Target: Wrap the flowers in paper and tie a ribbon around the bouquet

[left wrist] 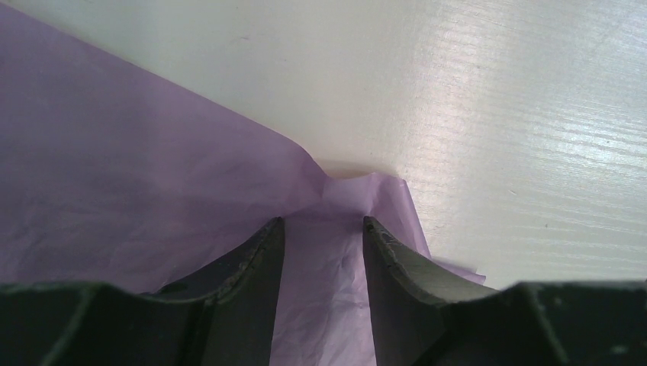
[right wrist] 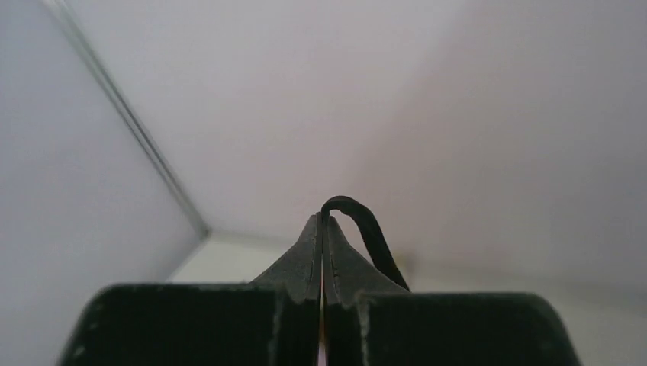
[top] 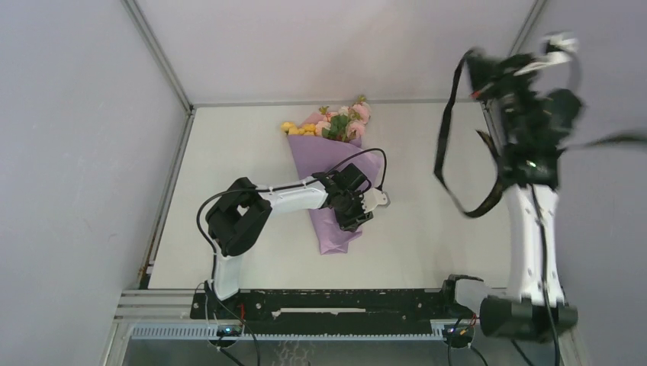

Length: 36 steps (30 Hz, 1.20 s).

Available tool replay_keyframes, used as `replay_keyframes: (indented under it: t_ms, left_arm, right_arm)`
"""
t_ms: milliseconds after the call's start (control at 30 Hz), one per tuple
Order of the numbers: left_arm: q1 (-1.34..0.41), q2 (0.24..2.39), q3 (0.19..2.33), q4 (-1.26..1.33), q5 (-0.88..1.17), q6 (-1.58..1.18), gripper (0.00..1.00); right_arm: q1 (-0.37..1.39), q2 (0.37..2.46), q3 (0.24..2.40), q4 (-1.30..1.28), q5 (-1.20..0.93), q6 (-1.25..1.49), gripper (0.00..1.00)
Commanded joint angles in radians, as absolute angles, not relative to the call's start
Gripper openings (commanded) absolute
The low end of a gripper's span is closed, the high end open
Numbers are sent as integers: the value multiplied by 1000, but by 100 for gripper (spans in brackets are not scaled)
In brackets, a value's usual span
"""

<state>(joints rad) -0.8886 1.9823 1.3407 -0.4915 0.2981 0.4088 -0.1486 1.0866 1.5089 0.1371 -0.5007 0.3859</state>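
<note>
bouquet (top: 333, 177) is seen lying flat on the white table (top: 427, 236) near the middle of the top view, as a cone. flowers (top: 341, 122), pink, yellow and white, are pointed toward 12 o'clock and the narrow end toward 6 o'clock. paper (top: 320, 162) is shown lilac side out, wrapped round the stems, which are hidden. left gripper (top: 355, 209) is brought in from the 9 o'clock side and set over the lower half of the cone. in the left wrist view the left gripper (left wrist: 323, 223) is clamped on the bouquet: both fingers (left wrist: 255, 263) are pressed into the paper (left wrist: 137, 175) on either side of a raised ridge, and the sheet is puckered at the tips. right gripper (top: 479, 62) is held high in the air at about 2 o'clock from the bouquet, well apart from it, and is blurred in the top view. in the right wrist view the right gripper (right wrist: 321, 219) is closed tight on the ribbon (right wrist: 368, 230), which is looped over the tips. ribbon (top: 442, 145) is seen hanging as a long black loop down toward 6 o'clock, off the table and not touching the bouquet.
</note>
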Motion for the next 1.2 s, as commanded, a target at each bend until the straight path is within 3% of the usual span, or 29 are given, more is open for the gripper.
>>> replay_keyframes:
  t_ms: [0, 167, 400, 633, 667, 733, 767, 833, 967, 1067, 1167]
  left_arm:
    - [-885, 2020, 1296, -553, 242, 416, 49]
    - [-887, 2023, 1300, -554, 242, 415, 49]
    - [-893, 2026, 1300, -558, 232, 419, 49]
    - [-897, 2021, 1298, -560, 230, 422, 49]
    - [-897, 2021, 1297, -560, 230, 422, 49]
    - [-899, 2023, 1298, -560, 231, 422, 49]
    - [-900, 2023, 1297, -559, 231, 422, 49]
    - [-902, 2024, 1298, -560, 232, 423, 49]
    - [-902, 2031, 1301, -559, 239, 422, 49]
    - [-902, 2033, 1297, -558, 242, 421, 49]
    - [-902, 2027, 1291, -549, 247, 414, 49]
  right_arm:
    - [-97, 1111, 1266, -78, -482, 431, 0]
    - [-124, 1208, 1222, -249, -322, 366, 0]
    - [-168, 1405, 1249, -193, -323, 396, 0]
    - [-236, 1706, 1614, -439, -63, 335, 0]
    - [-239, 1752, 1680, -486, -39, 321, 4]
    - [-239, 1844, 1836, -630, -6, 287, 53]
    - [-232, 1897, 1929, -747, 37, 278, 66]
    - [-189, 1952, 2049, -907, 145, 248, 71]
    - [-26, 1738, 1742, -824, 287, 226, 74]
    - [85, 1563, 1410, -740, 242, 299, 71]
    - [104, 1482, 1200, -753, 66, 379, 66]
